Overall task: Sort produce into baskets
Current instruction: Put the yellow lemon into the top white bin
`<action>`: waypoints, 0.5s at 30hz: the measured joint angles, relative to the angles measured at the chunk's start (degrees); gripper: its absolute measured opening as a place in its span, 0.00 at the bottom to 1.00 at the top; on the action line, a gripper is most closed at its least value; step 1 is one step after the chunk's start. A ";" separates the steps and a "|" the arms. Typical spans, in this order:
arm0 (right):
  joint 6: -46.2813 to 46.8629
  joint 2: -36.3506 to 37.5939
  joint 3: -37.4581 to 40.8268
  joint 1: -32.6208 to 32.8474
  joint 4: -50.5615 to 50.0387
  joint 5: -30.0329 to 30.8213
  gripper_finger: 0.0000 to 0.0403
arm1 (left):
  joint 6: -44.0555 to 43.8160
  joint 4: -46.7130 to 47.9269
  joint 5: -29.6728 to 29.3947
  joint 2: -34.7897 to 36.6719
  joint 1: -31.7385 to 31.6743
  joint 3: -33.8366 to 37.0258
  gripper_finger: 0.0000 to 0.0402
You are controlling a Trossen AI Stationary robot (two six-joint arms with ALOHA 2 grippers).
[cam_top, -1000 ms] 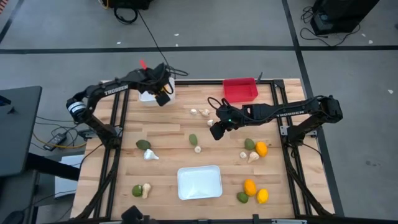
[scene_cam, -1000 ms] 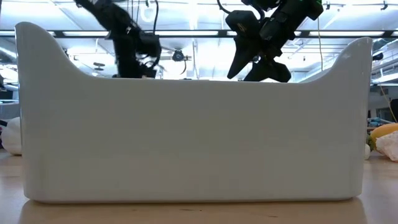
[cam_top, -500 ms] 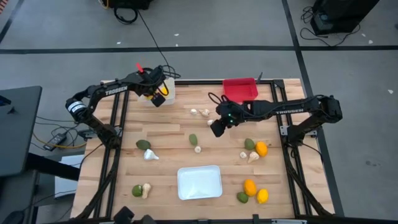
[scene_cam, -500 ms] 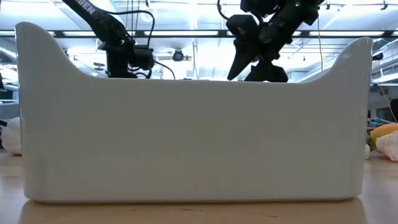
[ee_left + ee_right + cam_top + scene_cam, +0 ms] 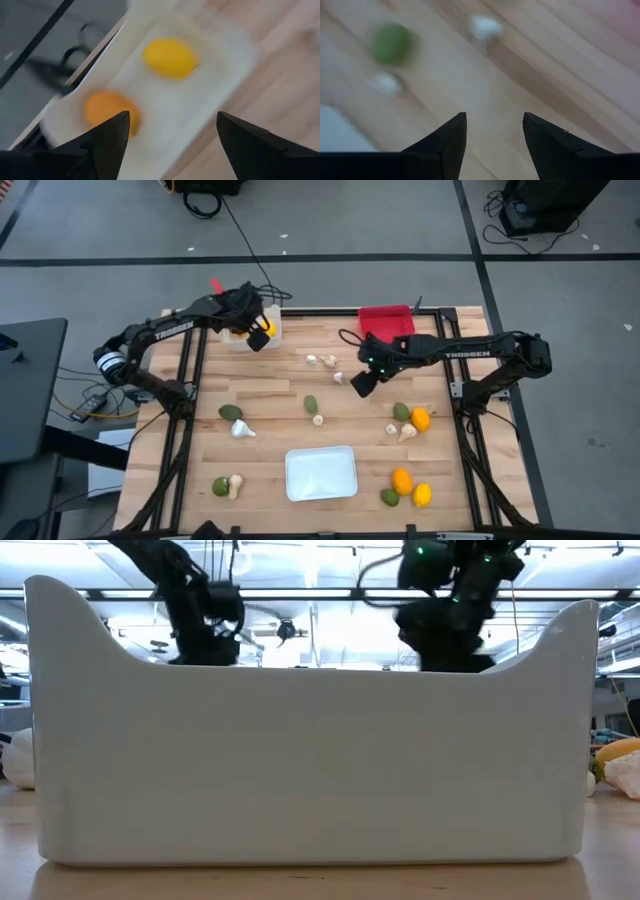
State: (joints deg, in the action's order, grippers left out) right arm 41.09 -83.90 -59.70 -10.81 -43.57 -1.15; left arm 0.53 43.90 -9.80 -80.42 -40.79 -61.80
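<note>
Two fruits, one yellow fruit (image 5: 170,57) and one orange fruit (image 5: 107,110), lie in the deep white bin (image 5: 268,332) at the far left of the surface (image 5: 270,395). Left hand (image 5: 258,337) hangs over that bin, fingers (image 5: 107,137) spread wide, nothing between them. Right hand (image 5: 361,383) is above bare wood near mid-surface, in front of the red bin (image 5: 386,323); fingers (image 5: 445,140) parted, nothing held.

Loose produce on the surface: garlic bulbs (image 5: 320,360) just left of the right hand; a green fruit (image 5: 311,404) with a bulb beside it at centre; another green fruit (image 5: 231,412) and a white bulb to the left; a green-and-beige pair at near left. Right side: green fruit, orange fruit (image 5: 420,419), bulbs, then an orange, yellow and green group near the front. Deep white bin (image 5: 321,473) sits at front centre; its wall fills the low view.
</note>
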 joint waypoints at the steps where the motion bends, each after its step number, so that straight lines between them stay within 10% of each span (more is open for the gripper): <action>1: -0.46 0.04 0.00 0.00 -2.86 0.64 0.51 | -1.10 -1.52 1.61 0.56 0.75 -0.01 0.75; 6: -0.66 0.09 0.00 0.02 -13.08 1.56 0.51 | -3.28 -8.63 12.15 2.33 5.33 -0.07 0.75; 15: -4.84 0.09 0.00 3.36 -20.43 0.00 0.52 | -5.51 -18.47 11.09 1.30 19.06 -0.02 0.75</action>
State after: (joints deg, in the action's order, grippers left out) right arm 36.25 -83.81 -59.70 -7.44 -64.01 -1.16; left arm -4.98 25.43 1.28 -79.12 -21.73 -61.82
